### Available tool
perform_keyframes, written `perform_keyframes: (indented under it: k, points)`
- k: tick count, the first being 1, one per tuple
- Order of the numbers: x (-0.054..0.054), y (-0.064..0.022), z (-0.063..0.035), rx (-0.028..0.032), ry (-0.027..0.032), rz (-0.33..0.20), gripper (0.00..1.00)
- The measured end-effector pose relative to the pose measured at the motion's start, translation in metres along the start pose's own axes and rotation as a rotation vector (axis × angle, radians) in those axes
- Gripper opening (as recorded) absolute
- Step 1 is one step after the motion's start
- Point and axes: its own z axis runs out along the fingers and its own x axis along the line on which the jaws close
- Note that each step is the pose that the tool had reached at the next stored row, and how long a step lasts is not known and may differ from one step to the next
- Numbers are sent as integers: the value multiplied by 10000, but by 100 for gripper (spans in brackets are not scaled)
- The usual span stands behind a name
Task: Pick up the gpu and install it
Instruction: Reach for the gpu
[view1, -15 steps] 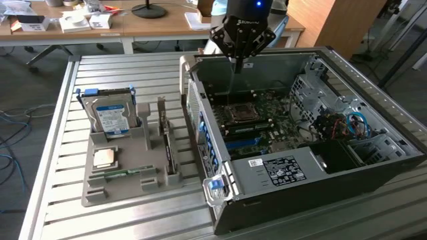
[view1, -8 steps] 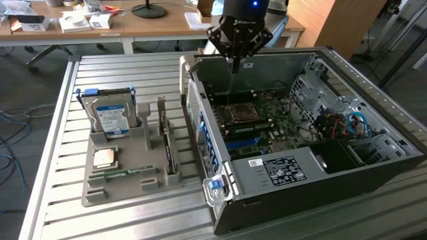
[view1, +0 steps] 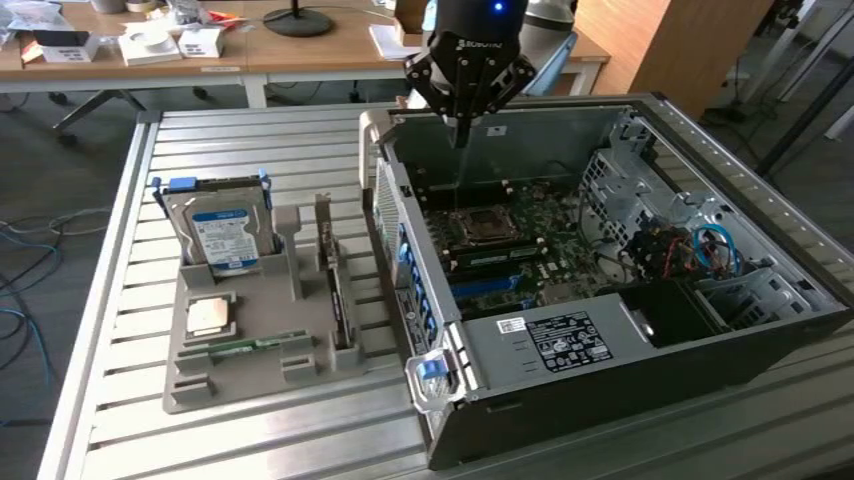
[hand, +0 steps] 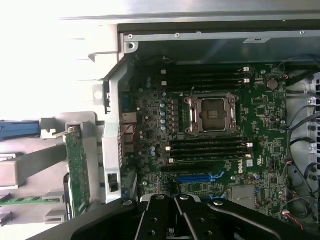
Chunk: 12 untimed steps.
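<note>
Here we are, the claw (view1: 461, 138) hangs high over the far end of the open computer case (view1: 747, 345), up in the top centre of the exterior view. Its fingers look pinched together into a single point, and there is nothing between them. An empty claw, then.

From the wrist view the claw (hand: 175, 200) looks straight down at the motherboard (hand: 150, 115), with the bare processor socket (hand: 211, 114) below it.

Now, where's the gpu (view1: 336, 295)? Not in the case. It stands on edge in a slot of the grey tray (view1: 254, 375), left of centre in the exterior view, just outside the case's near wall. The tray sits on the slatted metal worktop (view1: 240, 140).

The key line is this: from the claw, the gpu lies down and towards the exterior view's left, on the other side of that case wall. Its long axis runs from the back of the frame towards the front, roughly parallel to that wall. In the wrist view the gpu (hand: 77, 170) shows as a narrow green strip with a metal tab at one end.

Sharing the tray are a blue-labelled hard drive (view1: 220, 230), upright at the far end, and a small green memory stick (view1: 247, 346) lying nearer the front. Neither is the target. By my reading, the pick-up is not yet made.
</note>
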Motion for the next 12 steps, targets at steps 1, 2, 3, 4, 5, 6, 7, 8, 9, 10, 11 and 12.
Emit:
perform_keyframes:
  k: [1, 2, 3, 4, 5, 6, 7, 8, 9, 10, 11, 12]
  points:
    - [12, -1, 0, -1, 0, 1, 11]
    - [24, -2, 0, 0, 0, 0, 11]
    - [37, -3, -1, -1, 0, 1, 11]
    - [50, -3, -1, -1, 0, 0, 11]
    - [62, -4, -2, 0, 0, 1, 11]
    - [76, -5, -2, 0, 0, 0, 11]
    - [89, -6, -2, -1, -1, 0, 11]
    - [101, -7, -3, 0, 0, 0, 11]
    - [115, -8, -3, 0, 0, 0, 11]
    - [129, -9, -4, 0, 1, 0, 11]
    - [143, -9, -4, 0, 0, 0, 11]
    - [157, -10, -4, 0, 0, 0, 11]
